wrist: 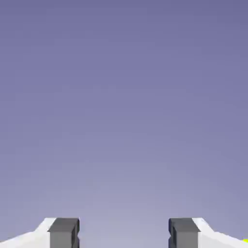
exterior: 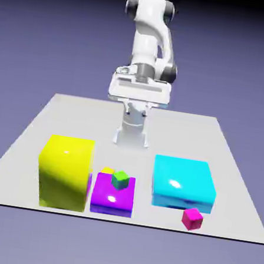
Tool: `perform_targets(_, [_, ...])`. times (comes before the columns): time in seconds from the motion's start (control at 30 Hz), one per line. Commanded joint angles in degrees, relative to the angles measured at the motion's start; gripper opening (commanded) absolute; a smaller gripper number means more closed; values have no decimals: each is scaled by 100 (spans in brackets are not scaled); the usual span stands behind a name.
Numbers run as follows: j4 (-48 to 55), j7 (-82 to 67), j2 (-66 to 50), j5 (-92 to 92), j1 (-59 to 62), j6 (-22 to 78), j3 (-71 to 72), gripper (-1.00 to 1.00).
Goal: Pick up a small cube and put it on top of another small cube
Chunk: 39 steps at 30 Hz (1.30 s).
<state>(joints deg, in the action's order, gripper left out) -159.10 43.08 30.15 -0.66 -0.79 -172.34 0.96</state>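
The yellow block (exterior: pixel 64 172), purple block (exterior: pixel 113 195) and cyan block (exterior: pixel 183 183) look smooth and glossy, each with white highlights. The counter (exterior: pixel 229 173) is matt pale grey. The arm (exterior: pixel 150 36) looks like smooth white plastic.
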Motion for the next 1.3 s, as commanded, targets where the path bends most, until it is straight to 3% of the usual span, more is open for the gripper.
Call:
perform_targets(0.0, [158,52,-208,-55,-8,139,80,0])
perform_targets(0.97, [4724,1546,-6230,-1650,-245,4152,2390,0])
perform_targets(1.17, [4766,1788,-7023,-2034,-471,3489,2087,0])
perform_targets(1.2, [4766,1788,-7023,-2034,-472,3489,2087,-100])
perform_targets(1.27, [4771,1724,-6816,-1929,-407,3695,2183,-100])
